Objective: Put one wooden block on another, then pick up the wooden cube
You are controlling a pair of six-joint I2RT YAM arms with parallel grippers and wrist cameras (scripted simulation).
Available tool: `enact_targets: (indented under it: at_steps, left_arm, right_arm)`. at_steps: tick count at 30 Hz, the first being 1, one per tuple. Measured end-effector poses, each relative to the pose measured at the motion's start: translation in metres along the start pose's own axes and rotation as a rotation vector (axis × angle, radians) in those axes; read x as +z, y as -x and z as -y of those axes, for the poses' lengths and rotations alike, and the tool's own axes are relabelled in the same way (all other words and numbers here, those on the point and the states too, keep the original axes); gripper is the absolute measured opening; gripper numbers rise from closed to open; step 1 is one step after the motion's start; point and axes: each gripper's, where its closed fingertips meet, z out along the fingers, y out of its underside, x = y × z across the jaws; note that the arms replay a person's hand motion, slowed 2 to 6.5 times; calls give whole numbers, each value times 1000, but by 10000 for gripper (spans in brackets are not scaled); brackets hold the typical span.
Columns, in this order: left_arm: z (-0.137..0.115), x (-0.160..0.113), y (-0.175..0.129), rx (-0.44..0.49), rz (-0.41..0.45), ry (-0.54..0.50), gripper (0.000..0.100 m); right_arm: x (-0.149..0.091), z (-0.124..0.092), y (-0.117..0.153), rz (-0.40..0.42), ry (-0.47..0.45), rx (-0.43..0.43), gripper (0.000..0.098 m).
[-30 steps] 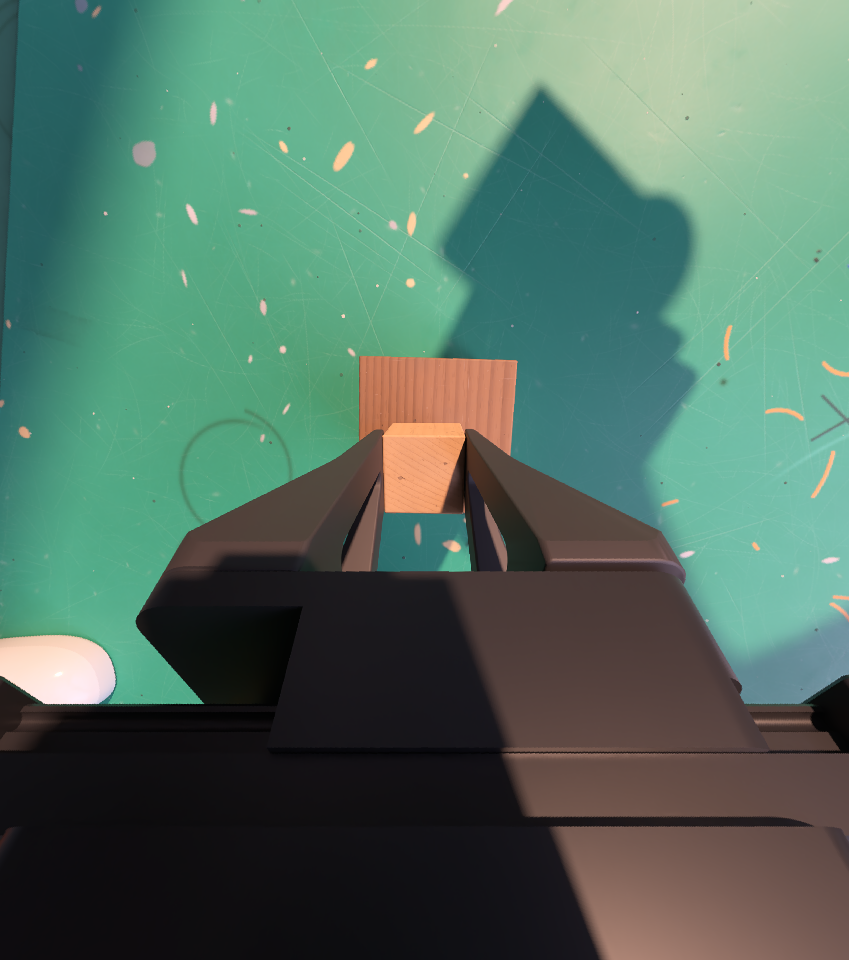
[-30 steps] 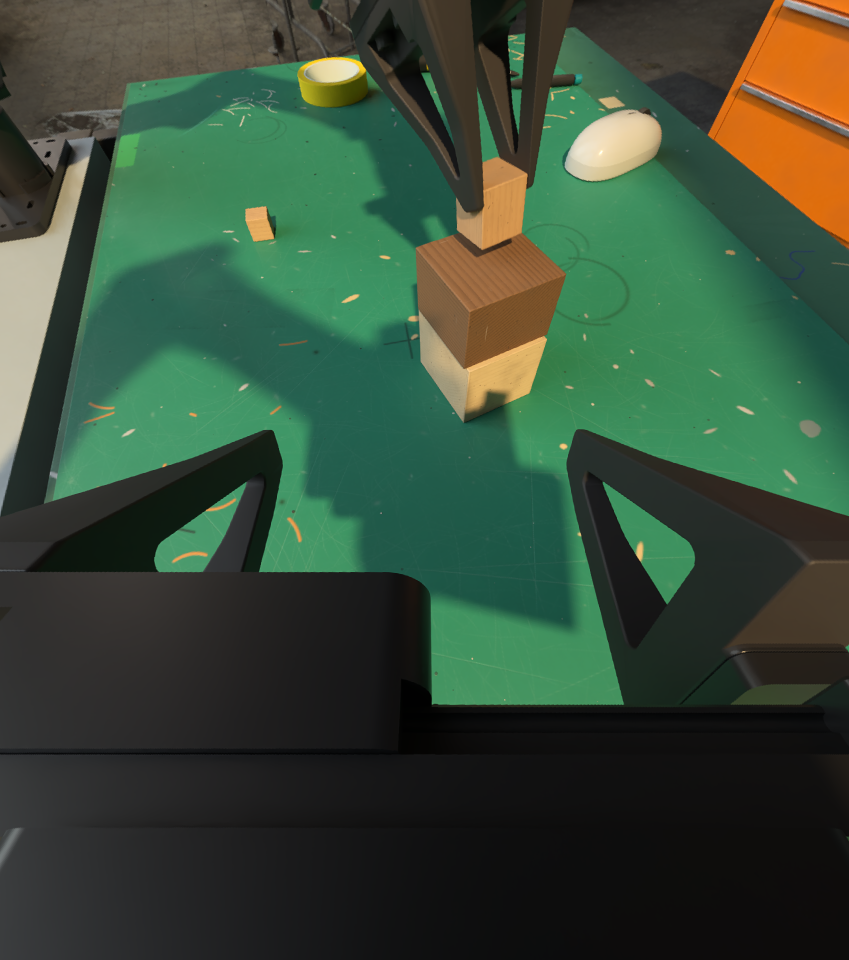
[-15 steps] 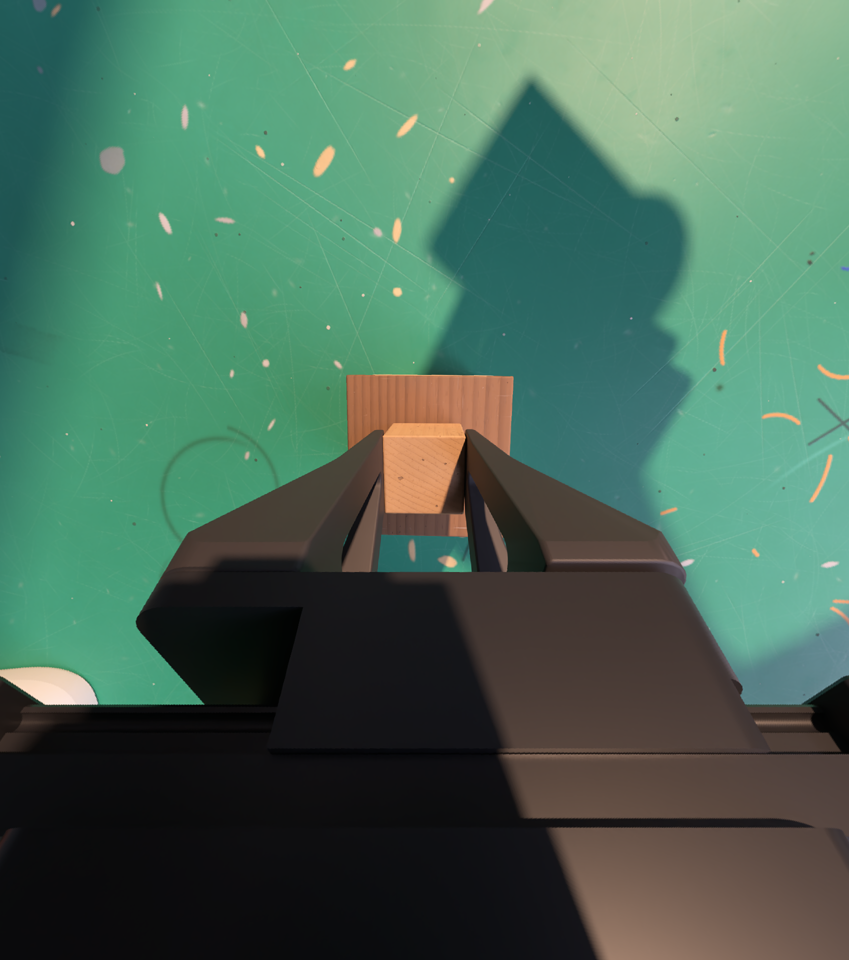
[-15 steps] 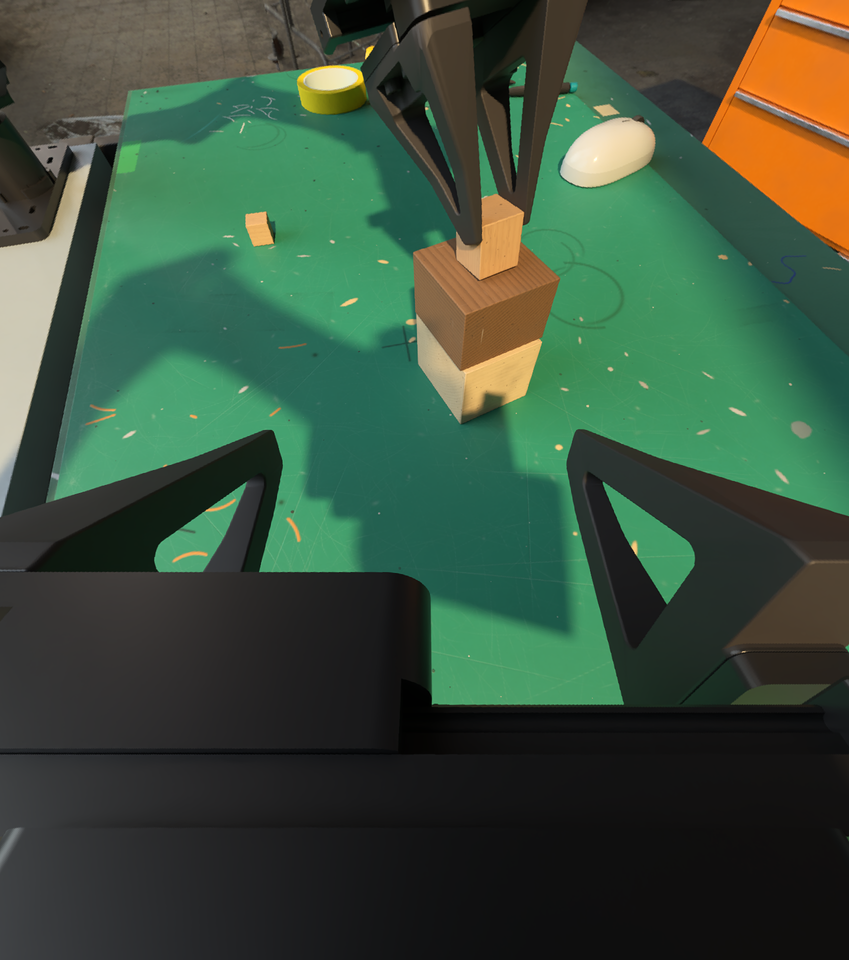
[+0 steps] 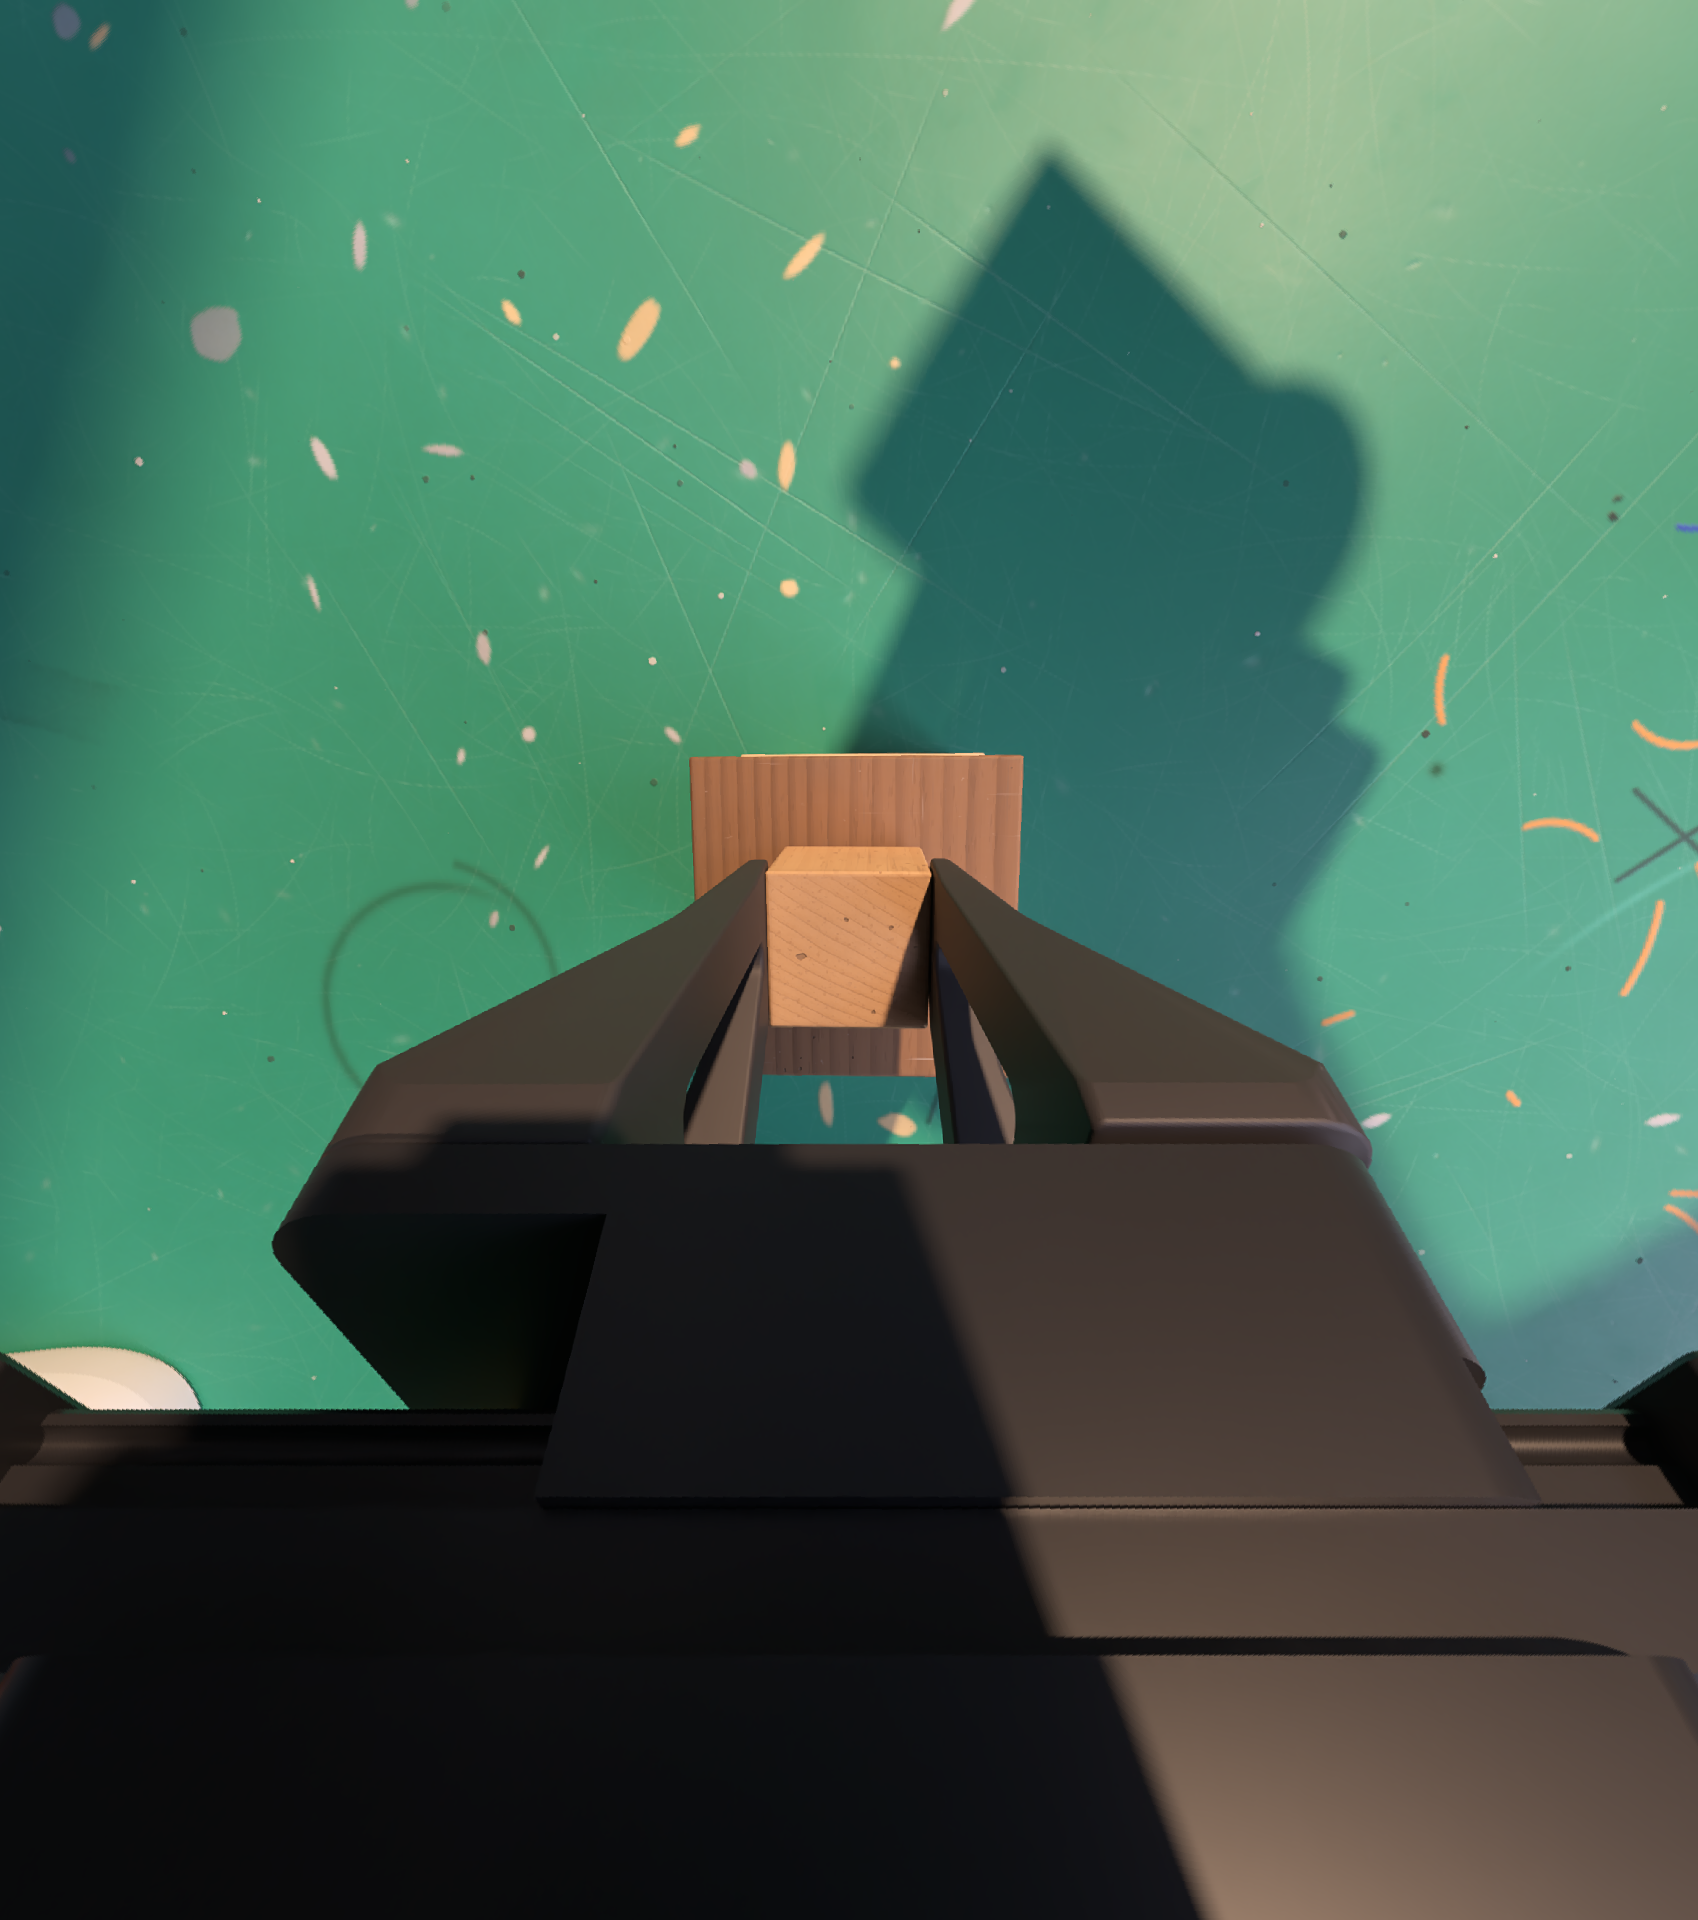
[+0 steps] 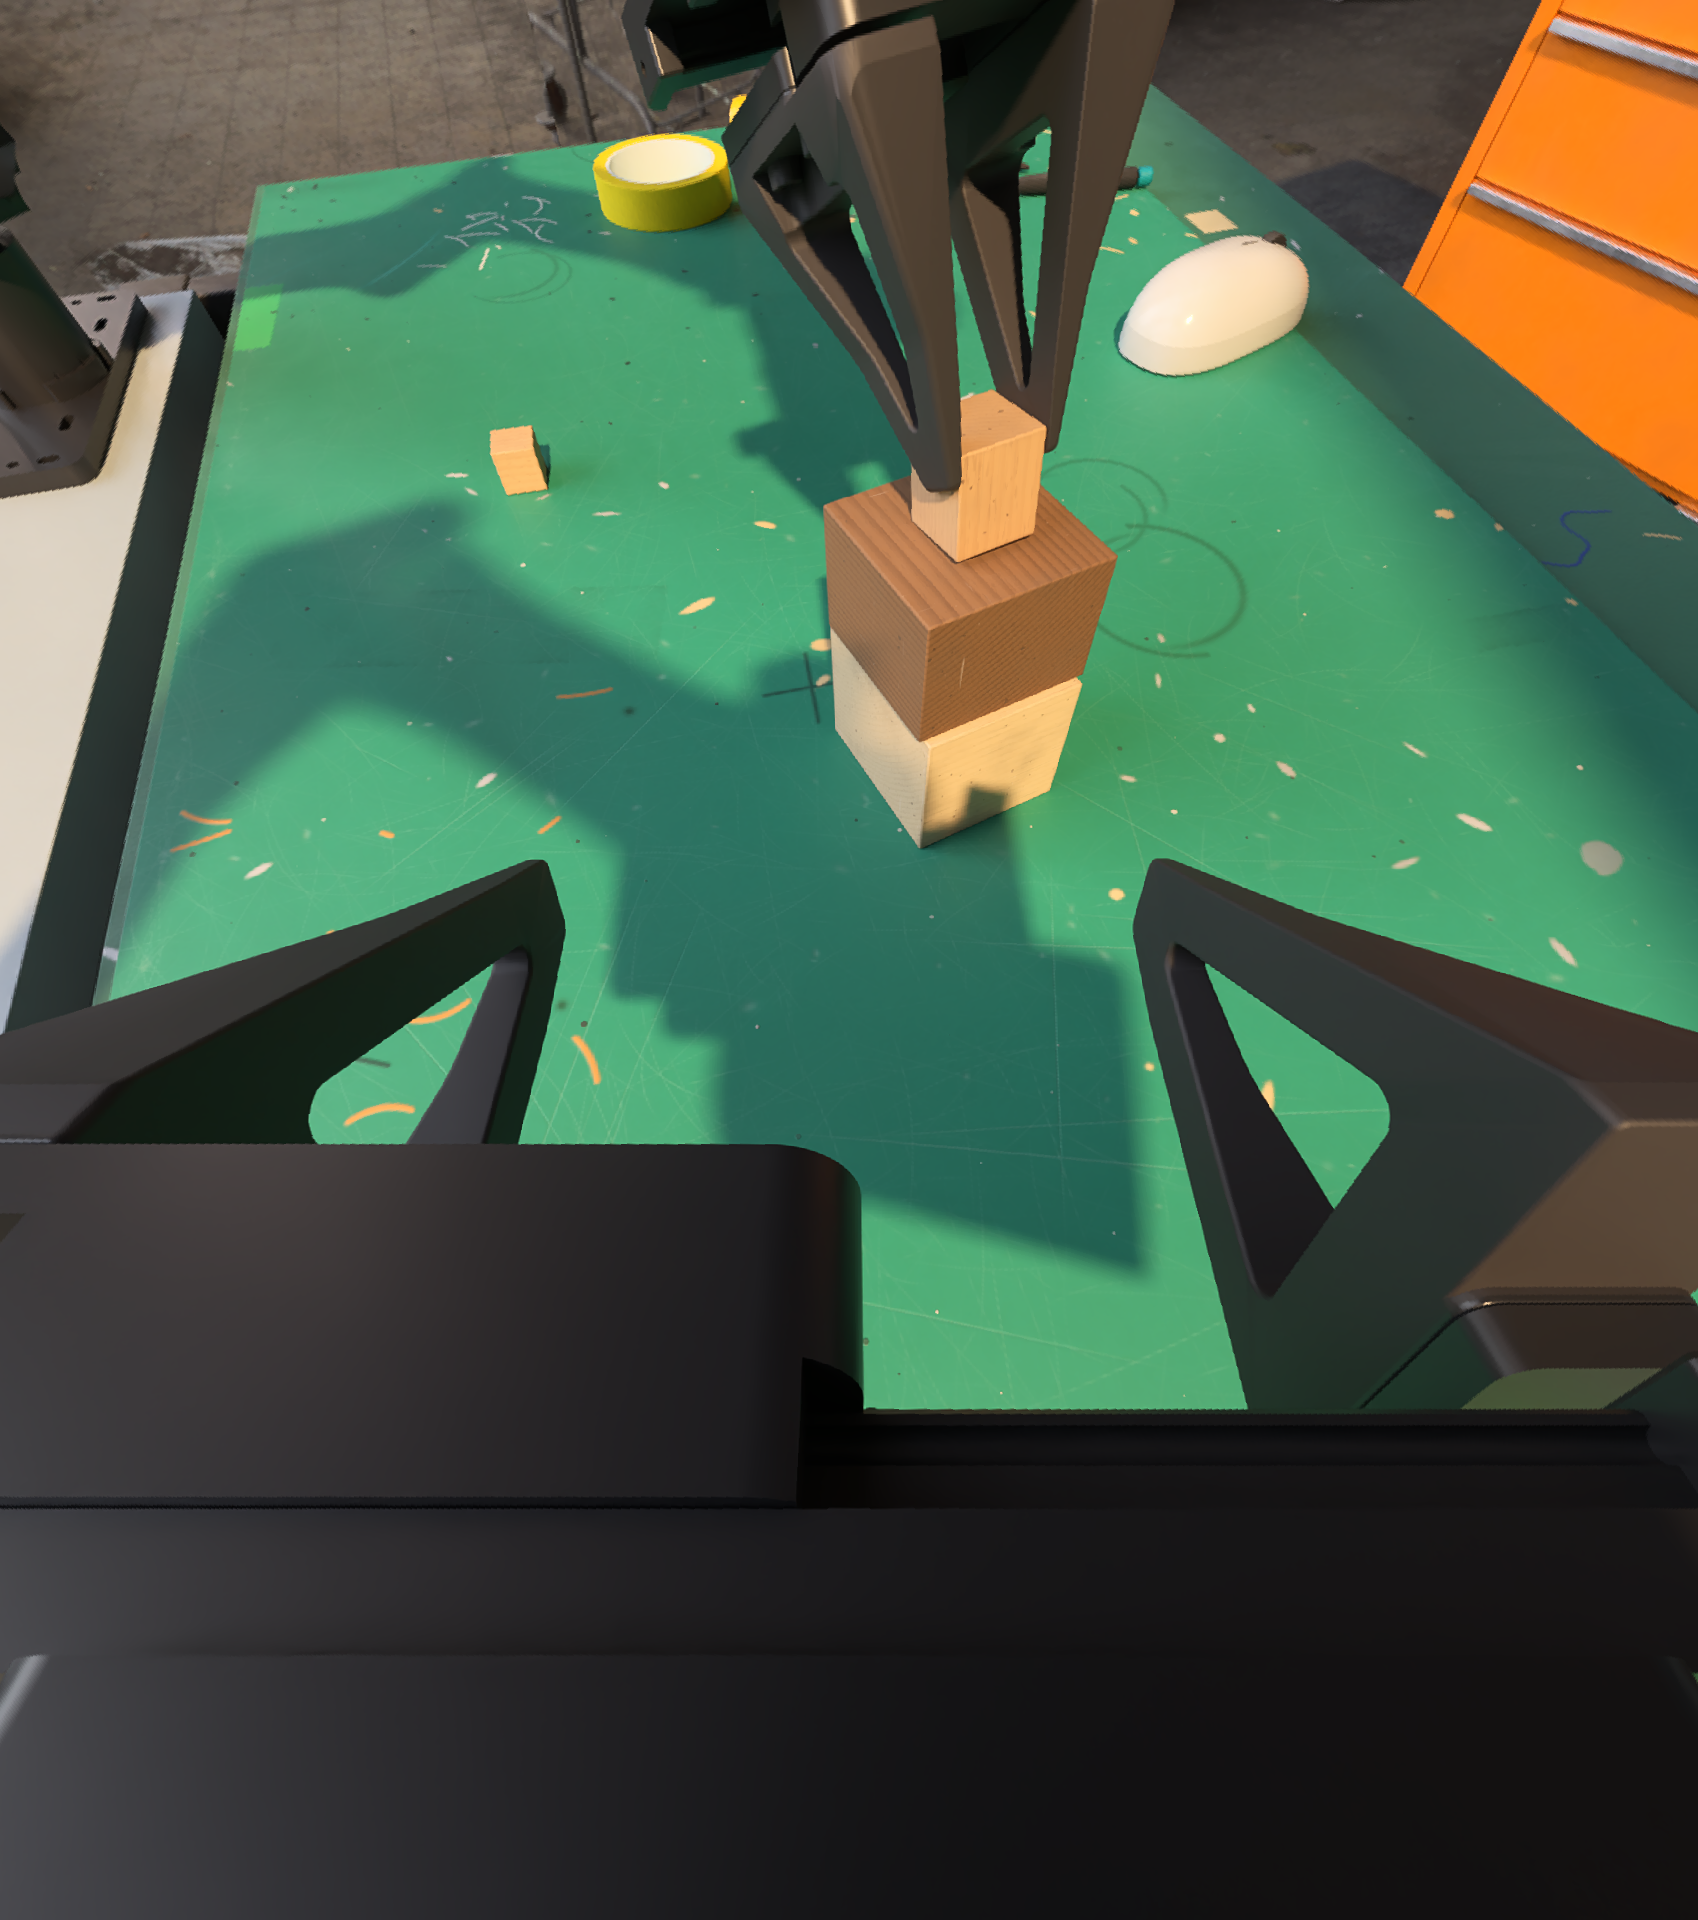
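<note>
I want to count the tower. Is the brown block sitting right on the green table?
No, the brown block sits on a pale block, which rests on the green table.

A green tabletop (image 6: 388, 727), scratched and flecked, is observed. Near its far edge a yellow tape roll (image 6: 663, 180) is seen. A white computer mouse (image 6: 1214, 304) lies toward its right edge, beside which an orange drawer cabinet (image 6: 1655, 239) stands.
</note>
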Motion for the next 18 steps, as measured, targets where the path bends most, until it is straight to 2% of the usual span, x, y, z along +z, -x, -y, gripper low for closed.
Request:
enact_targets:
  at_steps: [18]
  left_arm:
    - [1, 1, 0, 13, -12, -2, 251]
  right_arm:
    - [0, 0, 1, 1, -2, 1, 940]
